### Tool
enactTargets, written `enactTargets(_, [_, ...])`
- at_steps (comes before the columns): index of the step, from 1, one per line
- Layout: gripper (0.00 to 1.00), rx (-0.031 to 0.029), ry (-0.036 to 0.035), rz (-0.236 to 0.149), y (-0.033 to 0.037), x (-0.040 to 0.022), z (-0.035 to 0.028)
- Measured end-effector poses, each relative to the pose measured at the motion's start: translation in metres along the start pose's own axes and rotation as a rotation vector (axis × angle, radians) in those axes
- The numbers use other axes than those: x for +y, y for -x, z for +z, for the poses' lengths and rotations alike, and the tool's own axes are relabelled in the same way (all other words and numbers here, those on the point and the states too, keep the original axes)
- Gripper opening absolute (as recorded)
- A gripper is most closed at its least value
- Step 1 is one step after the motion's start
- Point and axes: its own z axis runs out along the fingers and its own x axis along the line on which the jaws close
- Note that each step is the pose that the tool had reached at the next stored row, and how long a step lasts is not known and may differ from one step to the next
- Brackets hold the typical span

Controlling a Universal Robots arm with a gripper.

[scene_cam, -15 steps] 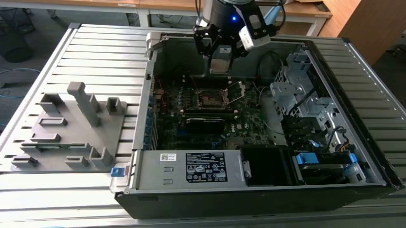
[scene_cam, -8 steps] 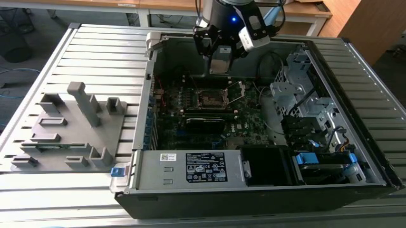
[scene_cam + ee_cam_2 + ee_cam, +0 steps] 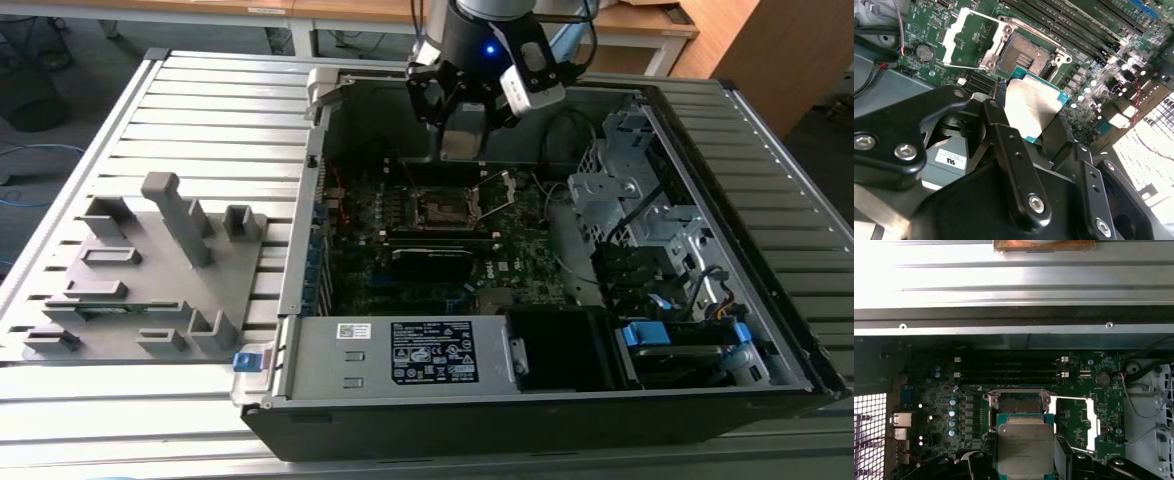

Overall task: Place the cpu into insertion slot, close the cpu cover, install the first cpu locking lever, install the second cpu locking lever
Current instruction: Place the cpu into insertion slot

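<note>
Closest in the second wrist view are the gripper's (image 3: 1029, 116) black bolted fingers (image 3: 1004, 145), clenched on opposite edges of the cpu (image 3: 1031, 107), whose dull silver lid sits on a green-edged substrate. A small white label (image 3: 950, 159) with a black mark is stuck on the grey body behind the fingers; the mark is too small to make out. In the first wrist view the cpu's lid carries faint lines of print, not legible. The cpu hangs clear of the board, near the insertion slot (image 3: 1024, 57), which lies bare with its dark contact field showing. The cpu cover (image 3: 960, 25) is swung open and lies beside the slot, with green board showing through its cut-out. A coin cell (image 3: 924, 51) sits near the cover. In the exterior view the arm reaches into the open computer case (image 3: 534, 415), whose front bay bears a black label plate (image 3: 431, 352) with white print and a small white sticker (image 3: 354, 330), neither readable. A grey fixture (image 3: 147, 270) stands on the slatted table (image 3: 200, 100) at the exterior view's left.
</note>
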Motion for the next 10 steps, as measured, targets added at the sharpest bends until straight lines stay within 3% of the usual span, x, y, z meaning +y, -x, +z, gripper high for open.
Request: enactTargets(10, [0.54, 0.0, -0.0001, 0.0, 0.0001, -0.0003, 0.0036])
